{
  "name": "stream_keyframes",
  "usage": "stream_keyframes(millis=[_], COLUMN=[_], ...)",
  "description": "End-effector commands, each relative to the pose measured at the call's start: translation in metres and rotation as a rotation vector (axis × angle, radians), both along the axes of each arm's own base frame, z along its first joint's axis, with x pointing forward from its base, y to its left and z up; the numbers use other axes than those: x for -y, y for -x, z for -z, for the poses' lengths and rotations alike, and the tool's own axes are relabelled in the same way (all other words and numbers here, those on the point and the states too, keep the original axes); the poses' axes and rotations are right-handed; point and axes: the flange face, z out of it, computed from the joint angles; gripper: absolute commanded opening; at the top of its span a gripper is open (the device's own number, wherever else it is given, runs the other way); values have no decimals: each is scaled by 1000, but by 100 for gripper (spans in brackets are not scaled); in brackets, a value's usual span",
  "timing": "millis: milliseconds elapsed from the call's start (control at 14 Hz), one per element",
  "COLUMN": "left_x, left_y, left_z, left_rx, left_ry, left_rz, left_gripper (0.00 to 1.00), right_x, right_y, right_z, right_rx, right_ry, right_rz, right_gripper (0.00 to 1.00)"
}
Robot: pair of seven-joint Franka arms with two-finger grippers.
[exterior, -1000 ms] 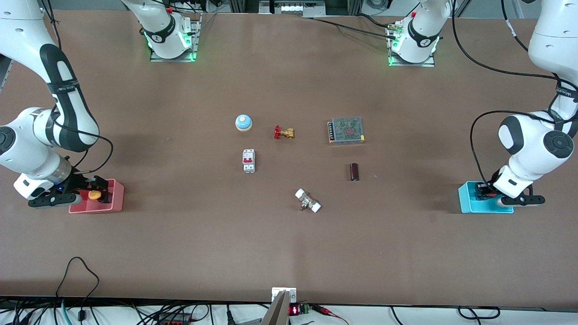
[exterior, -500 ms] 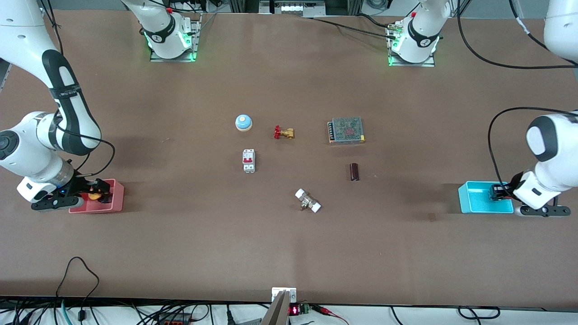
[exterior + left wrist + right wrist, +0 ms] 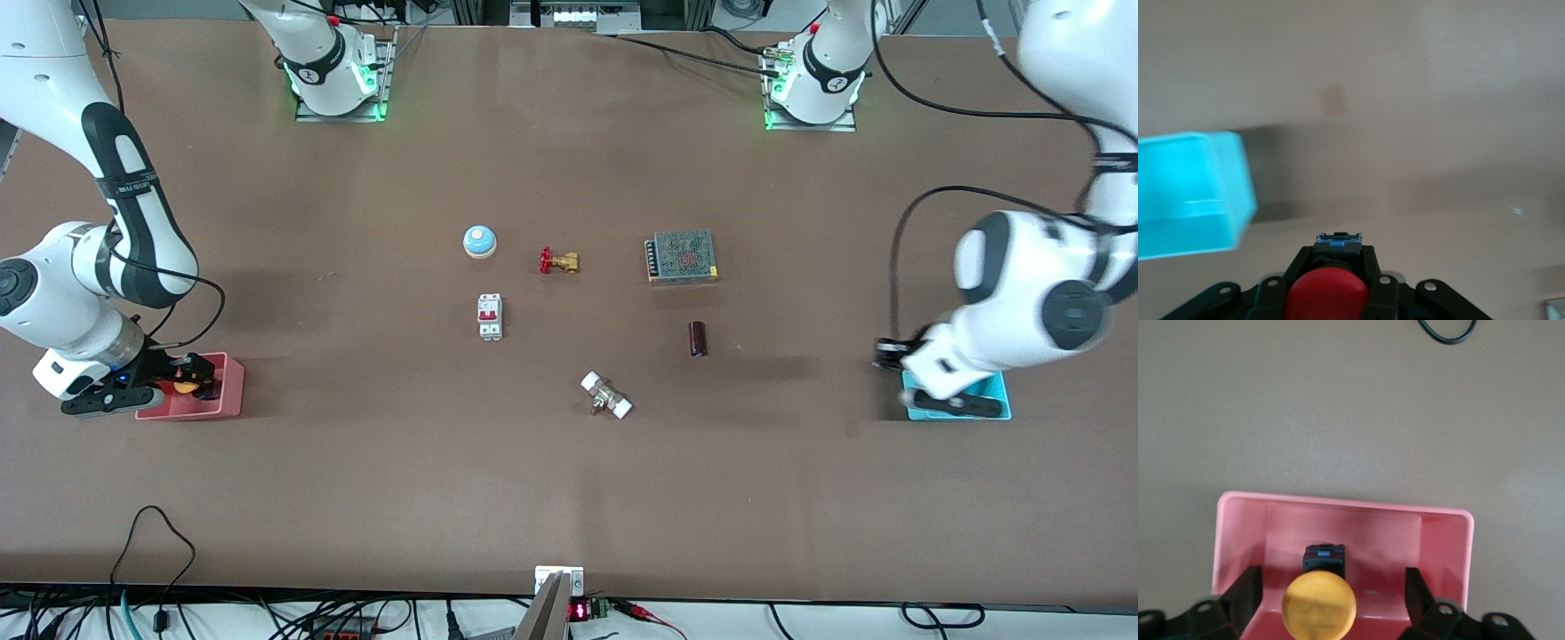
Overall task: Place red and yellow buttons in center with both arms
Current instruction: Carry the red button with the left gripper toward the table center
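A: Where is the yellow button (image 3: pixel 1319 605)?

B: Inside the pink bin (image 3: pixel 1345 520) at the right arm's end of the bench (image 3: pixel 569 480). It sits between the fingers (image 3: pixel 1245 593) of the right gripper (image 3: pixel 1331 593), which are spread wide, one at each side of the orange-yellow cap, neither touching it.

A: And the red button (image 3: pixel 1327 293)?

B: Clamped in the left gripper (image 3: pixel 1335 267). Its fingers (image 3: pixel 1370 267) press against both sides of the black body, with the red cap showing just between them.

A: Is that one in its bin?

B: No. In the left wrist view the cyan bin (image 3: pixel 1188 193) lies off to one side of the fingers, and bare bench is under them. From the front view the left gripper (image 3: pixel 893 351) hangs by the edge of the cyan bin (image 3: pixel 1000 391).

A: And the middle of the bench?

B: A blue bell (image 3: pixel 479 241), a brass valve (image 3: pixel 558 260) and a breaker (image 3: pixel 490 316) lie there, well apart from both pairs of fingers.
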Motion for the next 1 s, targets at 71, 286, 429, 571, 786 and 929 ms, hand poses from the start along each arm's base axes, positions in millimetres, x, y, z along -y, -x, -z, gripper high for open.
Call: stream_keyframes(millis=[71,286,429,571,786,929], left_x=[49,80,81,81,79,78], left_y=[51,82,94,95,96,95], left_z=[32,67,84,87,95,92], left_rx=[41,75,114,118,106,106], left_ry=[-33,-14,13,16,18,15], left_rz=[0,-36,-42,-43,-51,-53], left_gripper=[32,32,32,42,91,100], right_x=[0,-8,-9,-9,-9,-9], right_y=[-2,-2,-1,1,1,1], right_z=[2,4,5,8,8,8], right_rx=[6,0,-4,-10,-12,-12], right_ry=[-22,-31,-33,-34,-34,-34], right_rz=[-10,-19,-20,-22,-23,-25], right_gripper=[84,84,84,84,72,61])
